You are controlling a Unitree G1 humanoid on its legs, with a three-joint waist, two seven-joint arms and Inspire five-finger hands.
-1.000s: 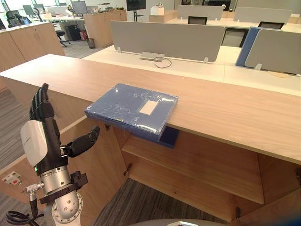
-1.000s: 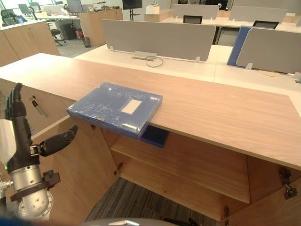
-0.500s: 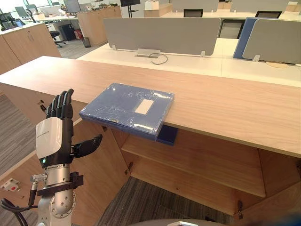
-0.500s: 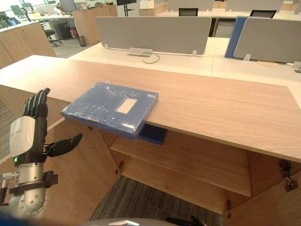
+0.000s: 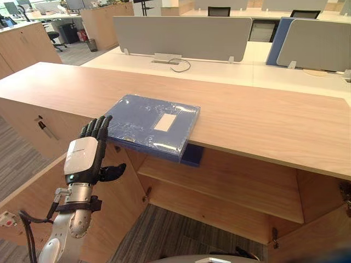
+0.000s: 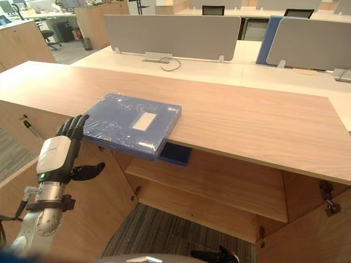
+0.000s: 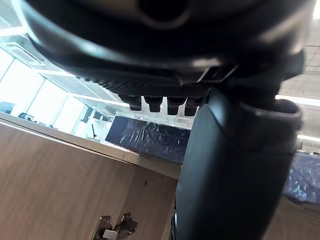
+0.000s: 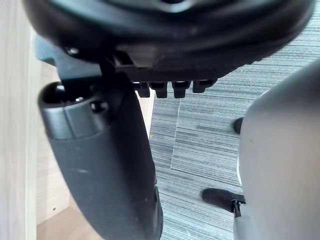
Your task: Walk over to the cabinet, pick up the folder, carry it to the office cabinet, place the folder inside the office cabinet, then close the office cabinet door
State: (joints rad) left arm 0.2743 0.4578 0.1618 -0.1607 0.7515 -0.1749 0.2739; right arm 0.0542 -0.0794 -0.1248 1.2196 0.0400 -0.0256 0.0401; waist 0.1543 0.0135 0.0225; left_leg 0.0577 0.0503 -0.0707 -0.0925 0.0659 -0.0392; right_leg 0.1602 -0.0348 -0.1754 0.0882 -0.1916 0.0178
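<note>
Blue folder on cabinet | left robot hand upright, outstretched, released, beside folder

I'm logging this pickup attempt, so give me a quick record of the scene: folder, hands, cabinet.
folder: blue, plastic-wrapped, flat on the cabinet top, near edge overhanging the front
left hand: open, fingertips by folder's left corner; contact unclear
right hand: open, above the carpet
cabinet door: open, shelf visible
</note>
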